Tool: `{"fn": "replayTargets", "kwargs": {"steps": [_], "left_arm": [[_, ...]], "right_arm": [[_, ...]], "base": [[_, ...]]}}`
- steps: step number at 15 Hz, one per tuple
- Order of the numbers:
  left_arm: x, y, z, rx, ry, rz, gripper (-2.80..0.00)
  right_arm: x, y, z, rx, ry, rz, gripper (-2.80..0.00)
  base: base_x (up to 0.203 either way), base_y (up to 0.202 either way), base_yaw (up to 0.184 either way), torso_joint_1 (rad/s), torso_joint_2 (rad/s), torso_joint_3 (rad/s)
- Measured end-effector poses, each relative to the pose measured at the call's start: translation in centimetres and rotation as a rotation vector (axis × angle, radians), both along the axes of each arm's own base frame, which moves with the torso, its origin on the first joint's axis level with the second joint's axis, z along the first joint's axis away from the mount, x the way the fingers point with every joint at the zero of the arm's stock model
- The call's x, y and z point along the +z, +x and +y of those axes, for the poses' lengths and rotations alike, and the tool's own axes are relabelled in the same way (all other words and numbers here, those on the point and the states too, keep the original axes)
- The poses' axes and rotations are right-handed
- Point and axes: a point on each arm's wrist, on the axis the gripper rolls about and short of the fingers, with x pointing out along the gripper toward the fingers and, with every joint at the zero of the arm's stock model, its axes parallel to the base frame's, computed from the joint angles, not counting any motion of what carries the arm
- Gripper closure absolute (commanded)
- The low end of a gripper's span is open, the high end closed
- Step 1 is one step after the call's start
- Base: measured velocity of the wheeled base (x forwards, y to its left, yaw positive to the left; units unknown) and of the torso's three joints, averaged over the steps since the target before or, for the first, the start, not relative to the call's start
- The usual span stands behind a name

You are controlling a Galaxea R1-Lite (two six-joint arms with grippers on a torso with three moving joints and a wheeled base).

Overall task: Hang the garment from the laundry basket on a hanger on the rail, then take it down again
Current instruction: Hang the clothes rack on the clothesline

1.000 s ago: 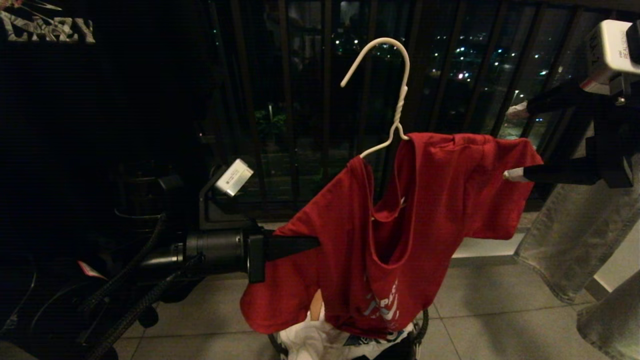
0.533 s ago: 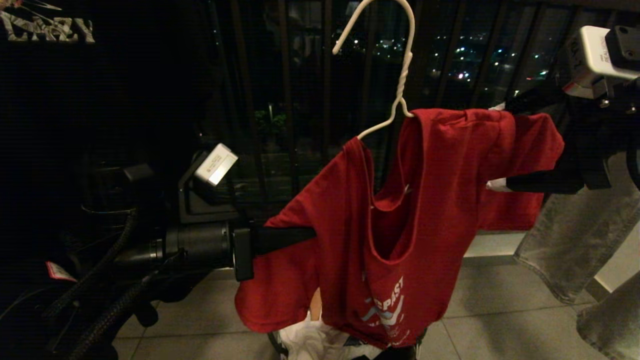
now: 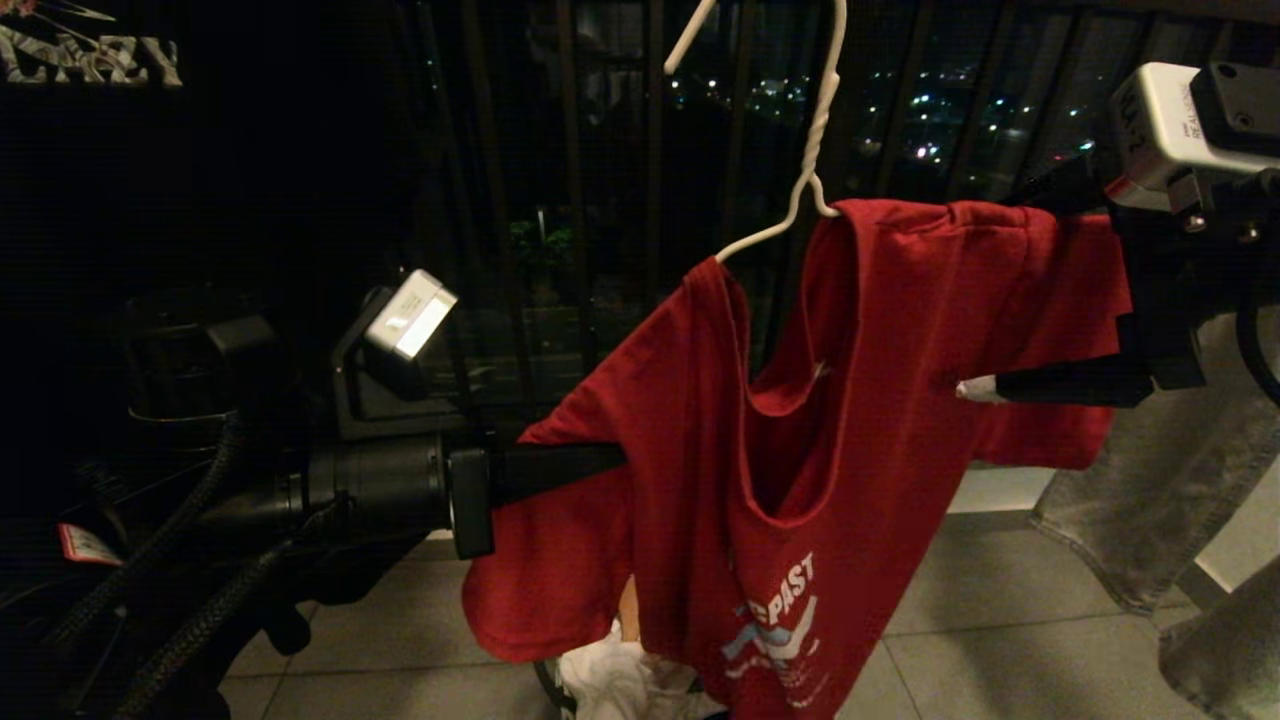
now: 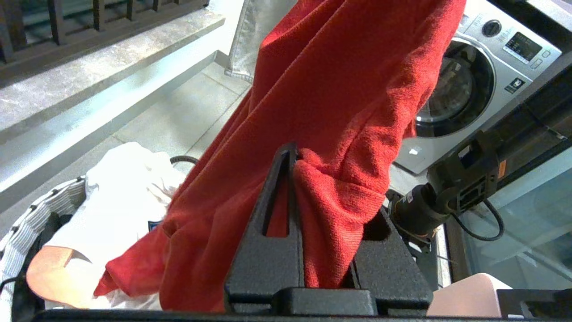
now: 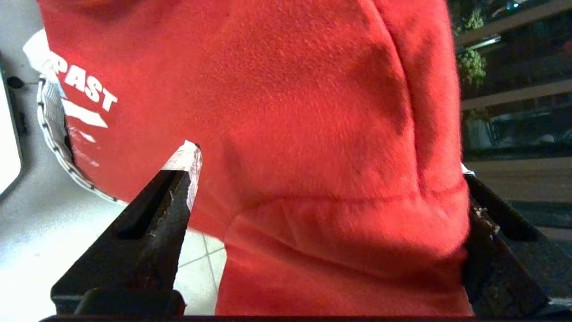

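Note:
The garment (image 3: 880, 330), a red T-shirt with white lettering, hangs askew on the thin white hanger (image 3: 815, 130), whose hook runs out of the top of the head view. My left gripper (image 3: 600, 468) is shut on a bunch of red cloth at the shirt's lower shoulder (image 4: 308, 179). My right gripper (image 3: 1010, 290) is open, its fingers wide apart above and below the raised sleeve (image 5: 328, 163). The laundry basket (image 4: 27, 219) stands on the floor under the shirt, its patterned rim (image 5: 51, 129) showing behind the hem. The rail is out of view.
A white T-shirt (image 4: 120, 197) lies in the basket. Pale jeans (image 3: 1150, 500) hang at the right. A dark balcony railing (image 3: 600, 200) stands behind the shirt. A washing machine (image 4: 469, 80) is beside the right arm. The floor is tiled.
The hanger and shirt have risen, so the hook now leaves the top of the view. The right gripper's fingers have spread wider around the sleeve. The left arm has lifted slightly.

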Motion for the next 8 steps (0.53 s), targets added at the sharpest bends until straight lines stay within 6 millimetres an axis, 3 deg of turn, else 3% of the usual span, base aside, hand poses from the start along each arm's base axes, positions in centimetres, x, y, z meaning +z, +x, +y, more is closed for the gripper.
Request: {"fn": "replayTargets", "kwargs": {"steps": [1, 2, 8], "left_arm": [[0.08, -0.03, 0.02, 0.001, -0.003, -0.004, 0.00], [0.12, -0.06, 0.04, 0.000, -0.004, -0.005, 0.00], [0.03, -0.09, 0.13, 0.007, -0.002, -0.005, 0.00]], "right_arm": [[-0.02, 0.00, 0.09, 0.004, 0.000, 0.001, -2.80], [-0.04, -0.01, 0.14, 0.006, 0.000, 0.002, 0.00], [-0.14, -0.27, 0.71, 0.030, -0.004, 0.010, 0.00]], "base": [[0.000, 0.000, 0.000, 0.000, 0.00, 0.000], [0.000, 0.000, 0.000, 0.000, 0.00, 0.000], [0.000, 0.000, 0.000, 0.000, 0.00, 0.000]]}}
